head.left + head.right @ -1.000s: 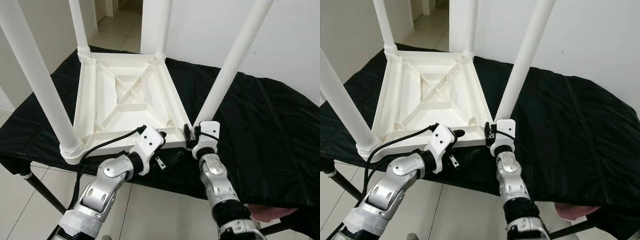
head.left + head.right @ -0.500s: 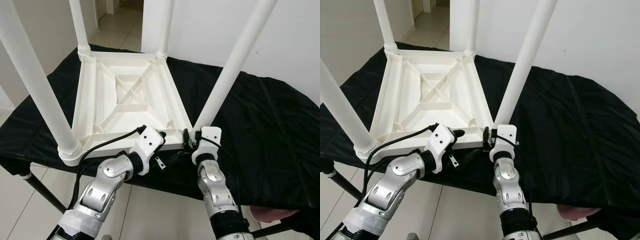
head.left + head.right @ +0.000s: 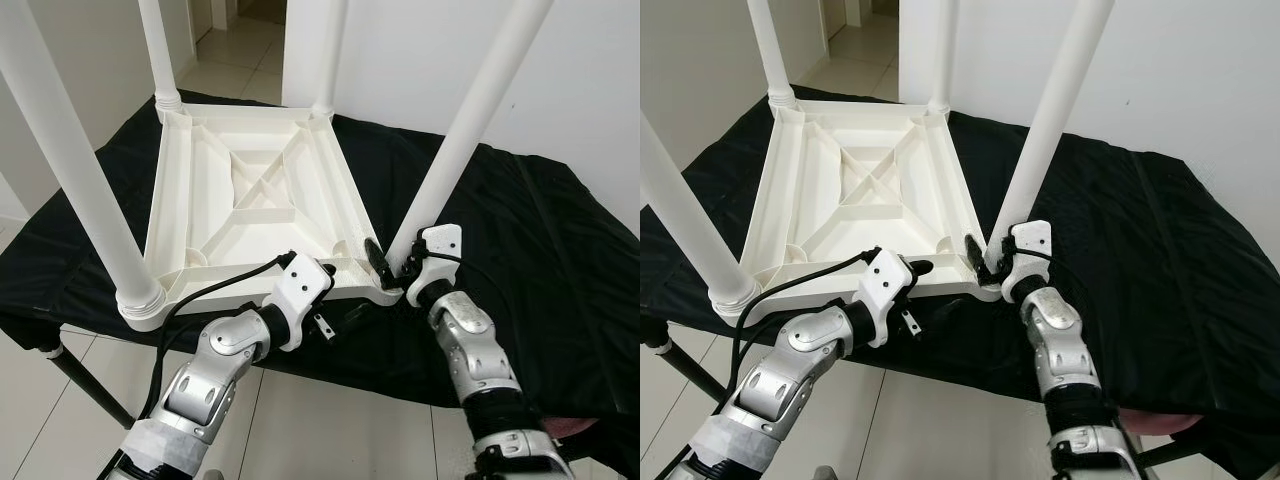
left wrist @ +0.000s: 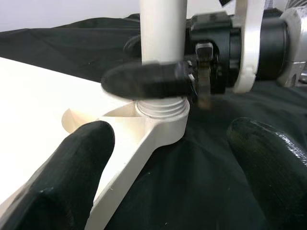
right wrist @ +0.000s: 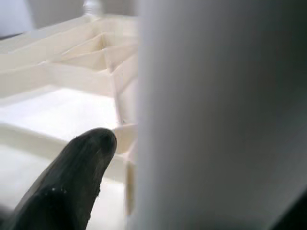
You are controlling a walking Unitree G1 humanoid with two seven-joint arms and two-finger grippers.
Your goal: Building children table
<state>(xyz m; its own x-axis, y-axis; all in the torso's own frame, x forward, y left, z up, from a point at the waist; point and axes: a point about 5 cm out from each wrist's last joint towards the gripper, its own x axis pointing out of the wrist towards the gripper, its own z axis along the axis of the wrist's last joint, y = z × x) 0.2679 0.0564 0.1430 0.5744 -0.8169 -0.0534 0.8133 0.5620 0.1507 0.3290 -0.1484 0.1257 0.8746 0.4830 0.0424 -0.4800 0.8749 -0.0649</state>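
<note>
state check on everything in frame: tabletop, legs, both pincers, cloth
tabletop: upside down on the black cloth, ribbed underside up
near-right leg: standing in its corner socket, thread still showing at the base
other three legs: upright in their sockets
right pincer: fingers around the near-right leg's base
left pincer: open, at the tabletop's near edge, holding nothing
black cloth: spread over the work table, wrinkled

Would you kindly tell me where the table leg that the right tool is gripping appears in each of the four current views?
Left eye view: the leg rises from the tabletop's near right corner toward the upper right.
Right eye view: the same leg, right of centre.
Left wrist view: its base, top centre, above the threaded collar.
Right wrist view: a blurred white column close up.
Shared landmark: the right tool at the leg's base.
</note>
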